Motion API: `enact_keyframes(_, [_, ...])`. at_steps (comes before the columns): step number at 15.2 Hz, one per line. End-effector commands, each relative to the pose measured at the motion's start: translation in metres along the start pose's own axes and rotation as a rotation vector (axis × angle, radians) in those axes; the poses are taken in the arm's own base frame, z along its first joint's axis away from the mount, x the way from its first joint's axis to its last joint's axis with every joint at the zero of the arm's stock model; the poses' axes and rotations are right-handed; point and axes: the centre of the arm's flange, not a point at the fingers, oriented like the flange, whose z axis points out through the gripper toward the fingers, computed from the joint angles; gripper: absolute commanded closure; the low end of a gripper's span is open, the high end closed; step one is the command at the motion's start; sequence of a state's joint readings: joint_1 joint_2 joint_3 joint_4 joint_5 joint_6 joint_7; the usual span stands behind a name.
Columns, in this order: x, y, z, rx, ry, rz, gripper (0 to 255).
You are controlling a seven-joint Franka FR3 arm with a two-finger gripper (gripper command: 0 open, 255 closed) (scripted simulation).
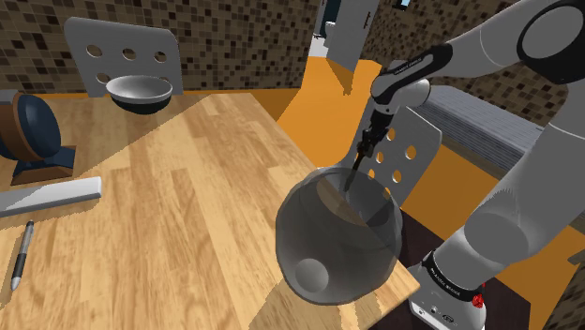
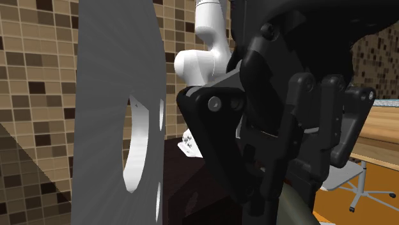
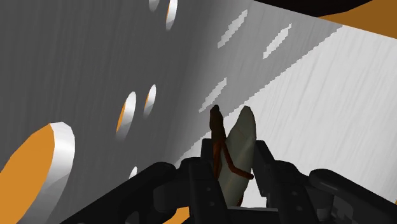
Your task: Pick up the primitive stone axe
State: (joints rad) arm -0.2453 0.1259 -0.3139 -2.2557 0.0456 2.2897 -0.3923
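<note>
Stone axe (image 3: pixel 239 153) (grey blade, brown haft)

Table (image 1: pixel 187 178): light wood planks.
Bowl (image 1: pixel 139 91): dark outside, pale inside; at the table's far edge.
Far chair (image 1: pixel 122 33): grey, holed back, behind the bowl.
Blue disc (image 1: pixel 33 131): on a brown stand, far left; possibly a globe.
Grey bar (image 1: pixel 52 195): flat, left side.
Pen (image 1: pixel 21 255): near left.
Glass vessel (image 1: pixel 309 225): large, round, clear; near right corner.
Right chair (image 1: pixel 427 131): grey, holed.
Floor (image 1: pixel 319 103): orange.
Walls (image 1: pixel 234 37): brown mosaic.

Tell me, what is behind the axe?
A grey chair back with holes stands behind the axe. The black fingers cover the axe's lower end.
</note>
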Motion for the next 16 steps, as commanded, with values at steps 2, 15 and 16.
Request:
enact_keyframes(2, [-0.002, 0.000, -0.013, 0.000, -0.001, 0.000, 255])
enact_keyframes(15, [-0.007, -0.002, -0.077, 0.000, -0.001, 0.000, 255])
enact_keyframes(16, [-0.007, -0.002, -0.077, 0.000, -0.001, 0.000, 255])
